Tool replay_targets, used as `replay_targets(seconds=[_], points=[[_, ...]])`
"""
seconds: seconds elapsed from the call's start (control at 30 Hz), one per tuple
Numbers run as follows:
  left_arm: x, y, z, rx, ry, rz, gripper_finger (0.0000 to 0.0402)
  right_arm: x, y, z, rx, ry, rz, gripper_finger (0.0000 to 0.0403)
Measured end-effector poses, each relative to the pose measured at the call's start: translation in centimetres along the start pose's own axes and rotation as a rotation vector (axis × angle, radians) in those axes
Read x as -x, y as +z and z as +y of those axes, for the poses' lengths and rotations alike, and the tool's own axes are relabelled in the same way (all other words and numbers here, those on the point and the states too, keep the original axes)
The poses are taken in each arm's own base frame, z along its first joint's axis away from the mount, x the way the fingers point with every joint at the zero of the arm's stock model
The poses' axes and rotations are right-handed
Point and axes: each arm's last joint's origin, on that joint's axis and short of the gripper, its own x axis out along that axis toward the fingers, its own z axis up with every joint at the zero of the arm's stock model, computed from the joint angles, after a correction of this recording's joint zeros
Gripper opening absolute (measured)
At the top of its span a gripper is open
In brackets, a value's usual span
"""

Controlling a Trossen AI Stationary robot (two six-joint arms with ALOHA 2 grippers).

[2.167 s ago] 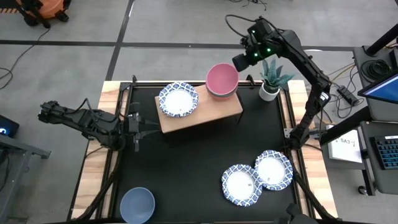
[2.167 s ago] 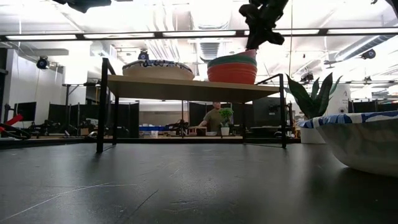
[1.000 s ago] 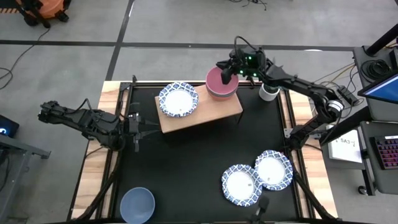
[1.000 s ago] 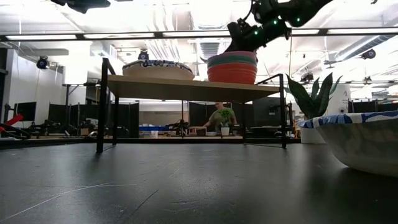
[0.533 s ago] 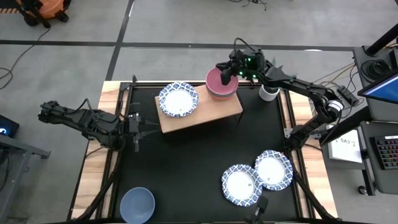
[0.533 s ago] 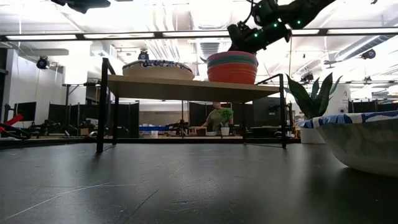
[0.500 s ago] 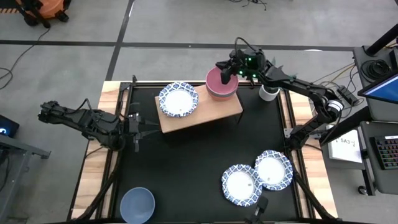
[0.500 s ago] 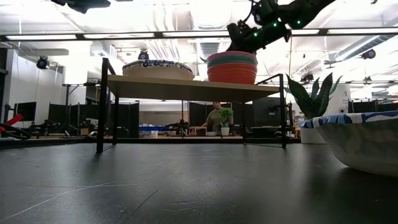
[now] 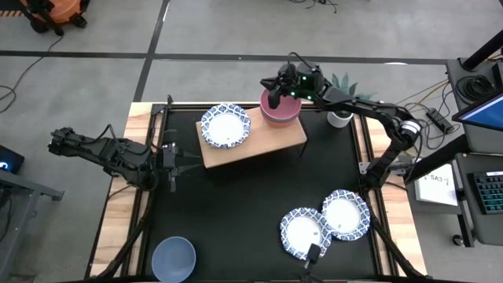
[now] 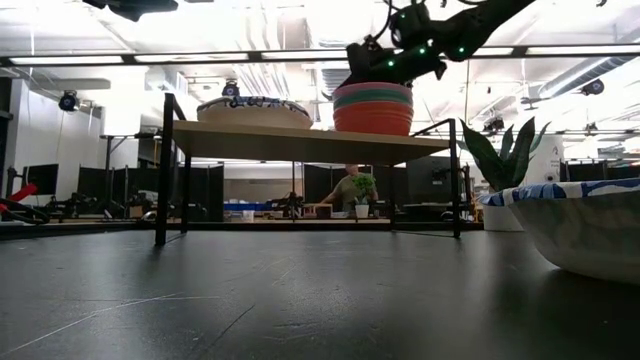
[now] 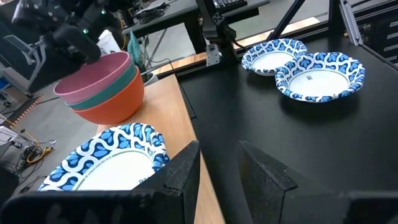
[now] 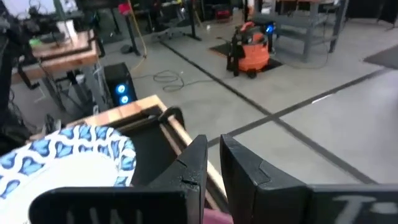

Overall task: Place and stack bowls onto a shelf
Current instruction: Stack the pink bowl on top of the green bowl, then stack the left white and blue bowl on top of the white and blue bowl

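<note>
The wooden shelf (image 9: 263,144) carries a blue-rimmed white bowl (image 9: 225,126) and a stack with a pink bowl (image 9: 281,108) on top of a green bowl (image 11: 121,86) and a red bowl (image 11: 115,107). My right gripper (image 9: 273,95) hangs shut over the pink bowl's far-left rim, pointing level toward the table's left. My left gripper (image 9: 177,163) waits open near the table's left edge, with nothing between its fingers (image 11: 186,171). Two more blue-rimmed bowls (image 9: 305,233) (image 9: 346,215) and a blue-grey bowl (image 9: 174,259) rest on the black table. My right gripper sits just at the pink bowl's rim (image 11: 78,84), coming level from the table's right. In the low view its fingers (image 10: 358,52) stand a little above the stack (image 10: 373,108). I cannot tell whether it touches the rim.
A small white pot with a green plant (image 9: 340,98) stands at the far right corner beside the shelf. The near left blue-grey bowl and the two near right bowls leave the middle of the black table (image 9: 236,204) bare. A person shows far behind the shelf (image 10: 350,188).
My right gripper has gone toward the table's left edge across the pink bowl's top and sunk slightly, still shut. The stack and the other bowls have kept their places.
</note>
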Motion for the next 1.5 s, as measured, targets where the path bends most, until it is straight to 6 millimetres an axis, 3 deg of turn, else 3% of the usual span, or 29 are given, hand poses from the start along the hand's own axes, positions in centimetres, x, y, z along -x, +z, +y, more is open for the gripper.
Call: replay_targets(seconds=[0.6, 0.9, 1.23, 1.5], points=[[0.0, 0.0, 0.0, -0.001, -0.001, 0.001, 0.0091, 0.0, -0.4, 0.2, 0.023, -0.007, 0.075, 0.0034], [0.0, 0.0, 0.0, -0.001, -0.001, 0.001, 0.0091, 0.1, 0.5, 0.4, 0.036, -0.002, 0.053, 0.0034], [0.0, 0.0, 0.0, -0.001, 0.000, 0.002, 0.0091, -0.3, -0.6, 0.4, 0.023, -0.001, 0.121, 0.0034], [0.0, 0.0, 0.0, -0.001, -0.001, 0.002, 0.0091, 0.1, 2.7, 1.7, 0.051, 0.047, 0.030, 0.0034]])
